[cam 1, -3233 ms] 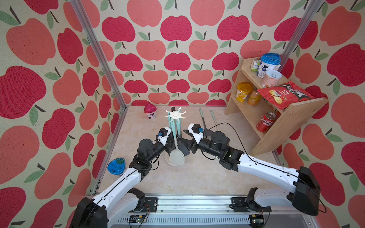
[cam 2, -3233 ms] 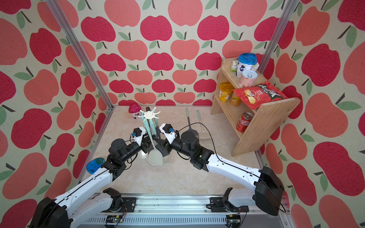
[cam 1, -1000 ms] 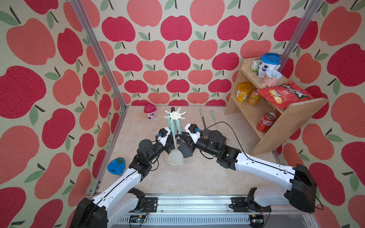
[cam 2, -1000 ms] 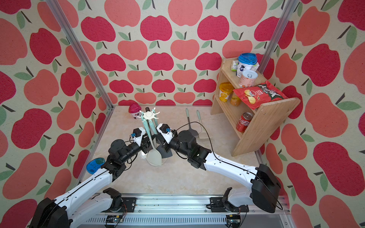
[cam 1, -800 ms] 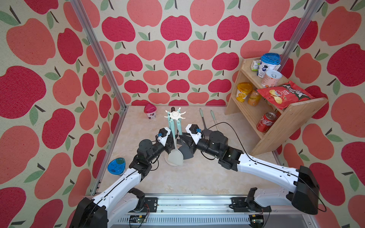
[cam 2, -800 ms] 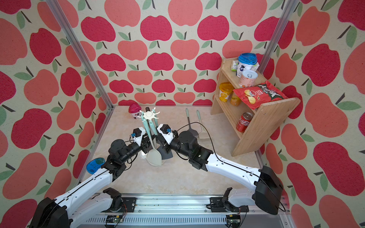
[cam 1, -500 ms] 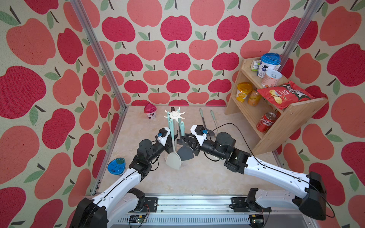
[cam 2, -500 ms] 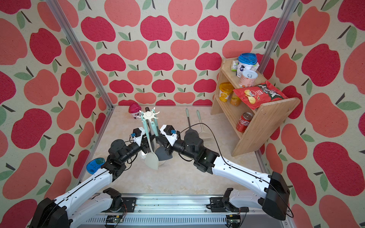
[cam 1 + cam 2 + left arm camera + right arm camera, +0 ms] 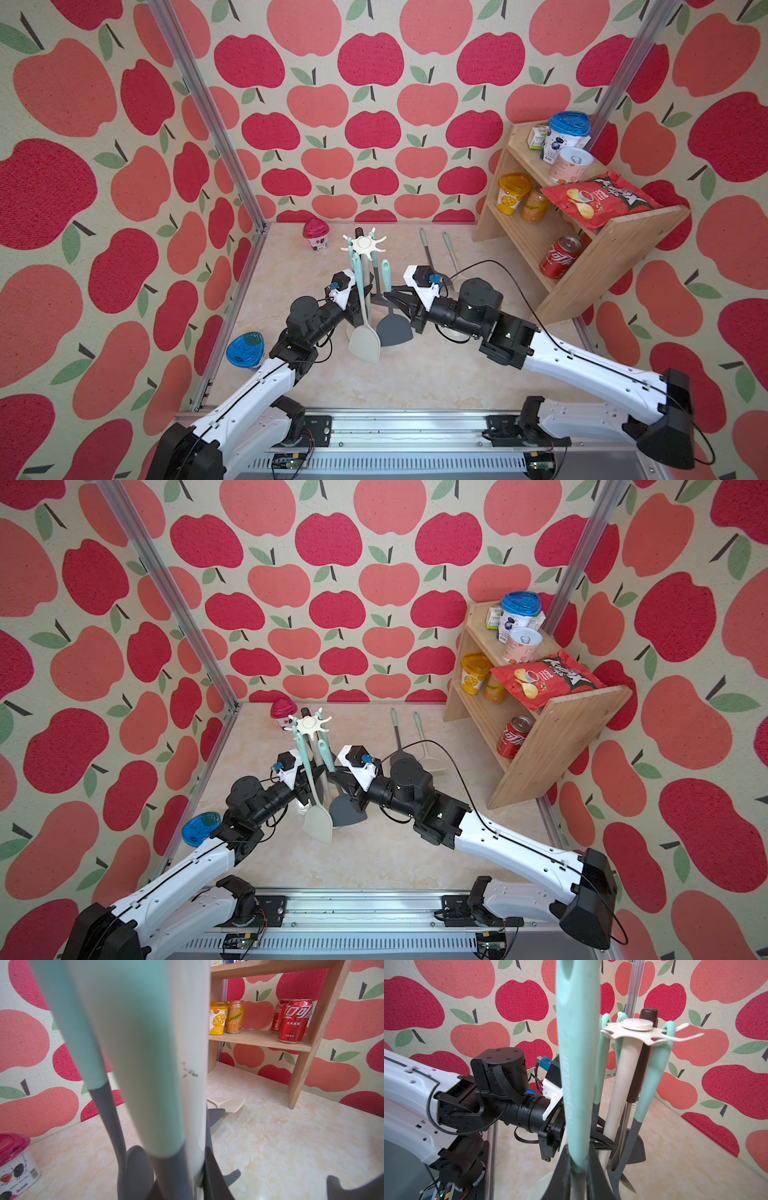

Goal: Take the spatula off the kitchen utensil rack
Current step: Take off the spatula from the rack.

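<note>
Firmly, right gripper (image 9: 392, 296) pinches spatula (image 9: 394, 330) (left gripper (image 9: 356, 308) clasps rack (image 9: 364, 245) pole).

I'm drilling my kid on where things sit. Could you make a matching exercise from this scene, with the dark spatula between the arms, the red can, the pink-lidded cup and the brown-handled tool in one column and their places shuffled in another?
Things:
1. dark spatula
2. red can
3. pink-lidded cup
4. brown-handled tool

Places:
A. on the table, by the back wall
B. on the rack
C. in the right gripper
D. on the wooden shelf

Pairs: 1-C, 2-D, 3-A, 4-B
</note>
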Controlling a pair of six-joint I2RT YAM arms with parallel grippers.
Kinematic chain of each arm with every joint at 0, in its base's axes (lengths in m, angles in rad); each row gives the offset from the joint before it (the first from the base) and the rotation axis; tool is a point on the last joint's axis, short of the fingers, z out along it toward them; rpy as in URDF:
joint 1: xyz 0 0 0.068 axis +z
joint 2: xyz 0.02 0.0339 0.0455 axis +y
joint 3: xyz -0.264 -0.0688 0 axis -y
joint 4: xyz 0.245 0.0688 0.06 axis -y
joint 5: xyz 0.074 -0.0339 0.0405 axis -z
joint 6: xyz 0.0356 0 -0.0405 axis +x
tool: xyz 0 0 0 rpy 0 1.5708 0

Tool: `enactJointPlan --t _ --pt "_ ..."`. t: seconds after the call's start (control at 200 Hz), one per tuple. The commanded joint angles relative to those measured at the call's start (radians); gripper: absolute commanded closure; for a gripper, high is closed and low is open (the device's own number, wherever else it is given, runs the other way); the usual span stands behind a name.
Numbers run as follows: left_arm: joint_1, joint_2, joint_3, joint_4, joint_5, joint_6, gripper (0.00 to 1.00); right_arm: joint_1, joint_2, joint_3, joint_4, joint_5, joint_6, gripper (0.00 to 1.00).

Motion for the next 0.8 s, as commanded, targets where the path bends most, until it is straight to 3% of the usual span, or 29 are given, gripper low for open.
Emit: enactJointPlan --t 0.0,0.155,0.41,0.565,0.795 --pt "0.016 0.024 -0.059 -0.184 -0.059 0.041 1.0 0.003 -0.062 0.052 -0.035 0.056 0.019 1.0" --pt "0.019 0.025 -0.06 -0.179 -0.052 0.037 1.0 -0.135 -0.065 0.148 -0.192 0.041 0.17 1.0" --pt "0.021 0.003 -0.064 -0.185 -0.052 0.039 1.0 -0.317 -0.05 0.248 -0.331 -0.055 0.203 1.0" --pt "0.022 -0.007 -0.066 -0.189 -0.054 0.041 1.0 -0.373 -0.024 0.299 -0.397 -0.048 0.17 1.0" --pt "0.023 -0.006 -0.065 -0.191 -0.047 0.042 1.0 -0.376 0.06 0.388 -0.465 0.123 0.029 1.0"
